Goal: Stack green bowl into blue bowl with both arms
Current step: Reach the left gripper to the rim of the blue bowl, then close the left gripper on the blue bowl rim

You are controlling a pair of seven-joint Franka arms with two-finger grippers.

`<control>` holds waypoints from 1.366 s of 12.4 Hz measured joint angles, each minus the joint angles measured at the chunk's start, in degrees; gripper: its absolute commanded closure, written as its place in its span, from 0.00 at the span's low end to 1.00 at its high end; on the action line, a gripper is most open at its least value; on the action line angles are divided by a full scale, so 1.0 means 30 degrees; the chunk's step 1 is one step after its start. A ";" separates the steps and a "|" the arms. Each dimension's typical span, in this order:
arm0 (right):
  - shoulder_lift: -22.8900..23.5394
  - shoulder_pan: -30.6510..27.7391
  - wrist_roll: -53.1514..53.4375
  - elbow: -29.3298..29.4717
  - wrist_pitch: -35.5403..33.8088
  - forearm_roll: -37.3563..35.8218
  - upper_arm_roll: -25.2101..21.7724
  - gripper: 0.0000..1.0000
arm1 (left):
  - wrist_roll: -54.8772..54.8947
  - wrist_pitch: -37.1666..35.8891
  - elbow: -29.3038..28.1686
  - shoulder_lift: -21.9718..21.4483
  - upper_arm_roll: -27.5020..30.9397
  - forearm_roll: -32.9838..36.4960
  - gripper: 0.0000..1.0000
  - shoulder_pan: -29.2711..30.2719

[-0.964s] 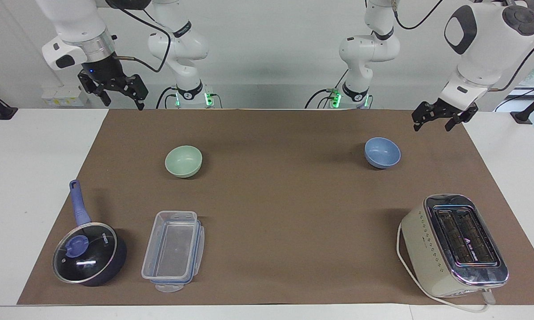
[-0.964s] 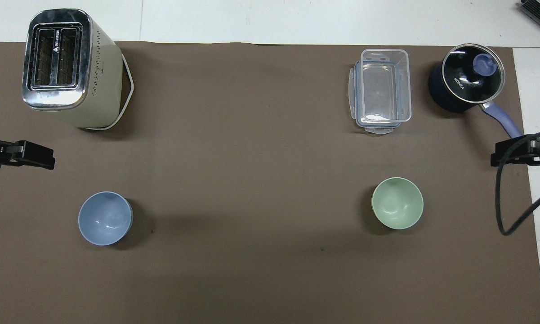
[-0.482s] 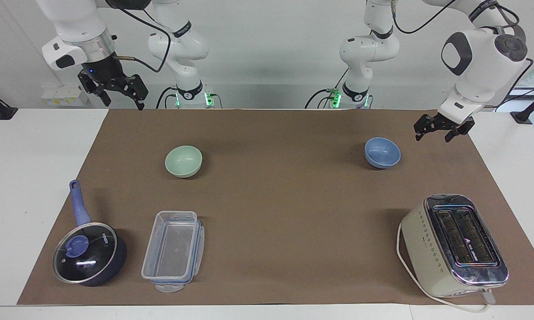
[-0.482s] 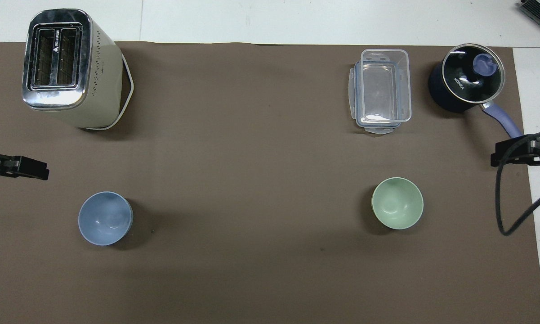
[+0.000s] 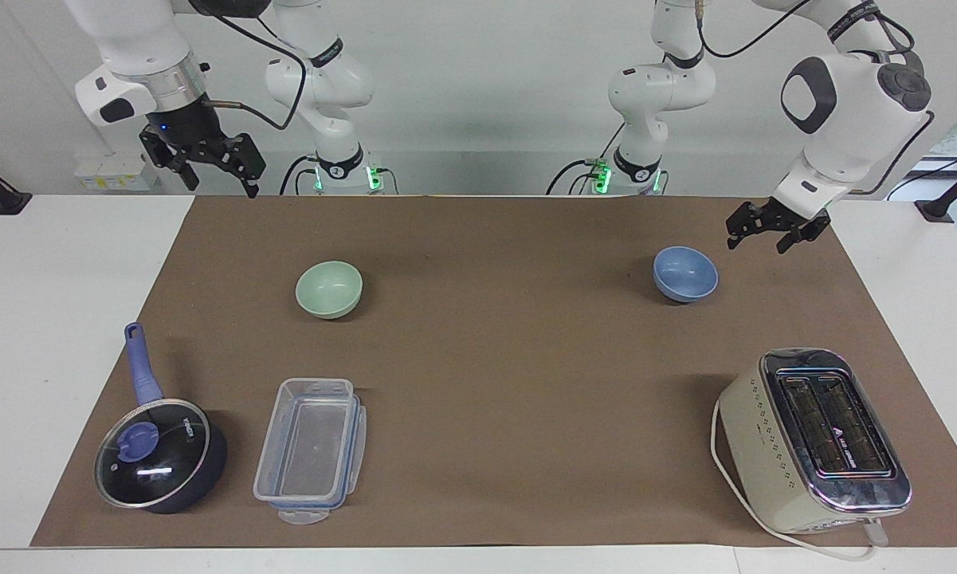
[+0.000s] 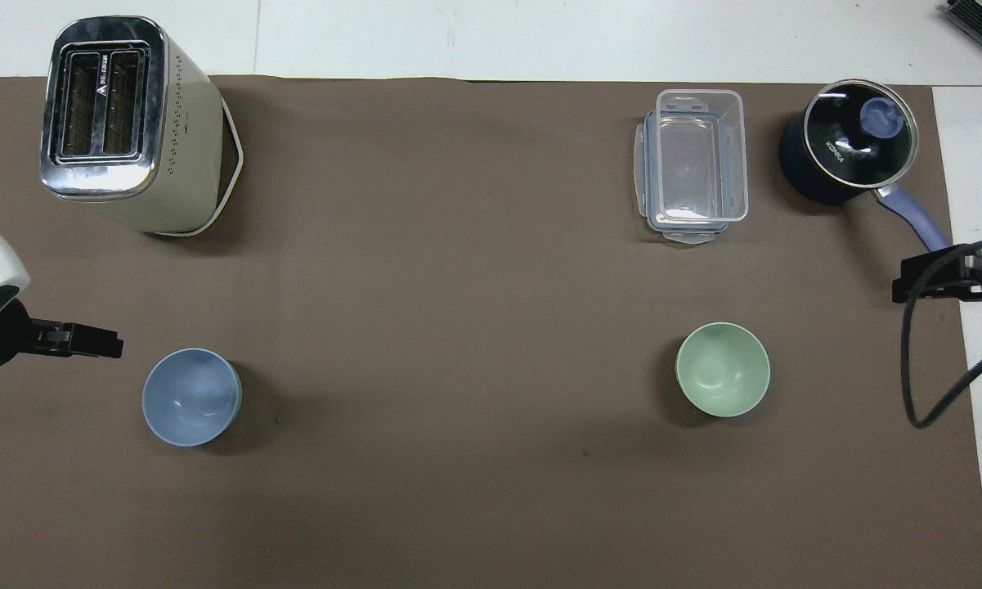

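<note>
We see our right gripper (image 5: 220,169) raised with fingers apart, holding nothing, the green bowl (image 5: 329,289) toward the right arm's end from the blue bowl (image 5: 685,273), and our left gripper (image 5: 758,233) beside that bowl, spread and empty.

green bowl (image 5: 329,288): pale mint, upright, empty, stood on brown mat toward right arm's end | blue bowl (image 5: 685,273): periwinkle, upright, empty, same mat toward left arm's end | relation: well apart, about equally near the robots, not stacked
</note>
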 measured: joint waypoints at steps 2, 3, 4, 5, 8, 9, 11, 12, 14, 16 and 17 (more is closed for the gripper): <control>0.0000 0.0000 0.0000 0.0000 0.0000 0.0000 0.0000 0.00 | 0.0239 0.0784 -0.1014 -0.0099 -0.0038 -0.0355 0.00 -0.0003; 0.0000 0.0000 0.0000 0.0000 0.0000 0.0000 0.0000 0.00 | 0.0395 0.1348 -0.1497 -0.0123 -0.0041 -0.0428 0.00 -0.0005; 0.0000 0.0000 0.0000 0.0000 0.0000 0.0000 0.0000 0.00 | 0.0492 0.1953 -0.1967 -0.0135 -0.0041 -0.0443 0.00 -0.0005; 0.0000 0.0000 0.0000 0.0000 0.0000 0.0000 0.0000 0.00 | 0.0571 0.2554 -0.2450 -0.0142 -0.0041 -0.0447 0.00 -0.0005; 0.0000 0.0000 0.0000 0.0000 0.0000 0.0000 0.0000 0.00 | 0.1656 0.3544 -0.3897 -0.0227 -0.0043 -0.0462 0.00 -0.0007; 0.0000 0.0000 0.0000 0.0000 0.0000 0.0000 0.0000 0.00 | 0.1838 0.4262 -0.4591 -0.0346 -0.0044 -0.0463 0.00 -0.0007; 0.0000 0.0000 0.0000 0.0000 0.0000 0.0000 0.0000 0.00 | 0.1968 0.6359 -0.6147 -0.0436 -0.0044 -0.0464 0.00 -0.0007; 0.0000 0.0000 0.0000 0.0000 0.0000 0.0000 0.0000 0.00 | 0.1980 0.7364 -0.6879 -0.0420 -0.0044 -0.0464 0.00 -0.0007; 0.0000 0.0000 0.0000 0.0000 0.0000 0.0000 0.0000 0.00 | 0.1995 0.8731 -0.7934 -0.0257 -0.0044 -0.0464 0.00 -0.0007; 0.0000 0.0000 0.0000 0.0000 0.0000 0.0000 0.0000 0.00 | 0.1997 0.9763 -0.8576 0.0023 -0.0043 -0.0464 0.92 -0.0007; 0.0000 0.0000 0.0000 0.0000 0.0000 0.0000 0.0000 0.00 | 0.2000 1.0002 -0.8729 0.0183 -0.0044 -0.0464 1.00 -0.0007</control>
